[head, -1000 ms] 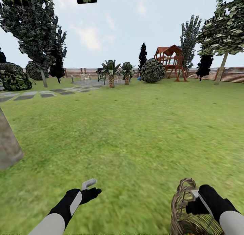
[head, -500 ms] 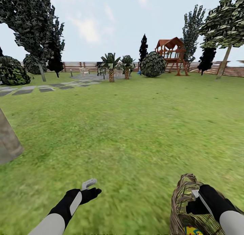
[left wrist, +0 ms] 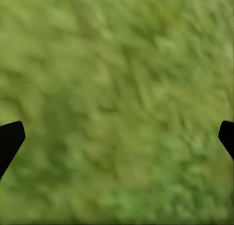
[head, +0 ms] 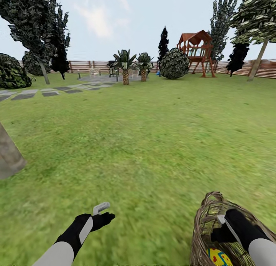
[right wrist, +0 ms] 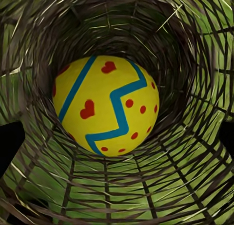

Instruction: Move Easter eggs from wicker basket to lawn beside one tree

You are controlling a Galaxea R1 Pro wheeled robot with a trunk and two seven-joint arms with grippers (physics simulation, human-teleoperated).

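- At the far left edge of my head view a thick grey-brown trunk leans up out of the lawn, cut off by the frame.
- My left end effector hangs low over bare grass, well apart from the basket. In my left wrist view its two dark fingertips sit at opposite edges with blurred green turf between them, so it is spread wide and holds nothing.
- Far back, left to right: a grey stepping-stone path, two low palm-like plants, a round shrub, a red-brown wooden play tower, and a brown slatted fence.
- At lower right the wicker basket stands on the grass: tan-brown weave, loose rim, a small loop at the top edge.
- My right end effector is at the basket's mouth, the black wrist over the rim. I cannot tell whether it is spread or clenched.
- One Easter egg lies at the bottom of the basket: yellow, with a blue zigzag, a blue band, red dots and red heart-like marks. Its top peeks out in my head view.
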